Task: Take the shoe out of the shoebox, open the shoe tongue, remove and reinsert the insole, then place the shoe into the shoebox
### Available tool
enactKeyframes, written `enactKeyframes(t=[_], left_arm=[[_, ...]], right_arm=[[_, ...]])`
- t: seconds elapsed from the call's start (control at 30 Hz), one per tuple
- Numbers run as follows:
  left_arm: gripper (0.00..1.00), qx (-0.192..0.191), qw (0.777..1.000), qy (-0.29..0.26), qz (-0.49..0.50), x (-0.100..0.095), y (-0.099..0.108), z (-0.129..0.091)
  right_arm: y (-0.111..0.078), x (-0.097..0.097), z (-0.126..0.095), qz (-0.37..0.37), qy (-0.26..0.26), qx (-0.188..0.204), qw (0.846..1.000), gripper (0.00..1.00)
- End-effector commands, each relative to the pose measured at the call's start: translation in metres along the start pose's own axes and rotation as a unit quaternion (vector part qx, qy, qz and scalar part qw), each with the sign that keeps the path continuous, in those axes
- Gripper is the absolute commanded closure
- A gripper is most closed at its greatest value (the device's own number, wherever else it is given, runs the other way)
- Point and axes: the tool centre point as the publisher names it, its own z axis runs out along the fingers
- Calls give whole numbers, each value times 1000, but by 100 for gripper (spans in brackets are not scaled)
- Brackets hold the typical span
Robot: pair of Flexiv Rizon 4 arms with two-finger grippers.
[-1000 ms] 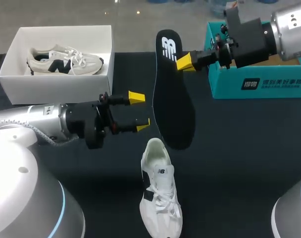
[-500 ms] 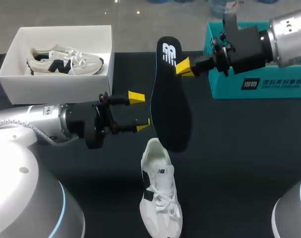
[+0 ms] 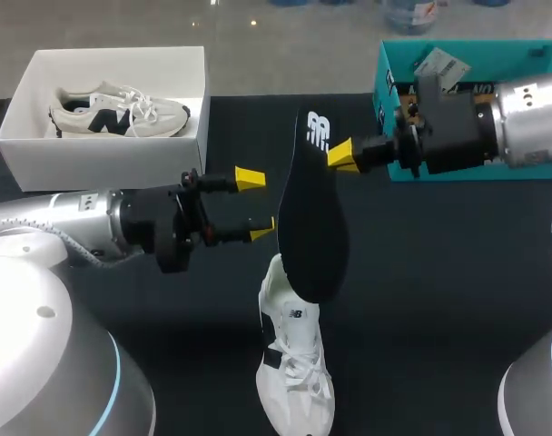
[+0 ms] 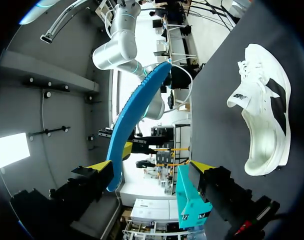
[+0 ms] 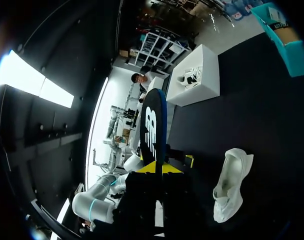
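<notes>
A black insole (image 3: 314, 213) hangs above the table with its toe end low, just over the heel opening of a white shoe (image 3: 294, 363). My right gripper (image 3: 342, 154) is shut on the insole's heel edge. The shoe lies on the dark table, toe towards the front edge. My left gripper (image 3: 256, 202) stands open just left of the insole, not touching it. In the left wrist view the insole's blue underside (image 4: 134, 112) is ahead of the open left gripper (image 4: 151, 167), with the shoe (image 4: 264, 120) off to one side. The right wrist view shows the insole (image 5: 153, 130) rising from the right gripper (image 5: 156, 167).
A white shoebox (image 3: 103, 159) at the back left holds a second shoe (image 3: 117, 111). A teal box (image 3: 494, 47) stands at the back right, behind my right arm. Dark table cloth lies bare to the right of the shoe.
My right arm has come down and towards the front with the insole, whose toe end now sits over the shoe's opening. The left arm has stayed still.
</notes>
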Motion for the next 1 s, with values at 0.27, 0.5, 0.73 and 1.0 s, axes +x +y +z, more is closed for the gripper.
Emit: enactKeyframes(t=[0.27,0.5,0.73,1.0], left_arm=[[0,-2,1000,-1,1,1,0,2],[0,-2,1000,-1,1,1,0,2],[0,-2,1000,-1,1,1,0,2],[0,-2,1000,-1,1,1,0,2]], right_arm=[[3,-18,23,31,7,6,999,100],[-2,-34,32,52,7,14,999,100],[-2,-31,50,58,14,29,998,100],[-3,-28,73,63,20,51,997,100]])
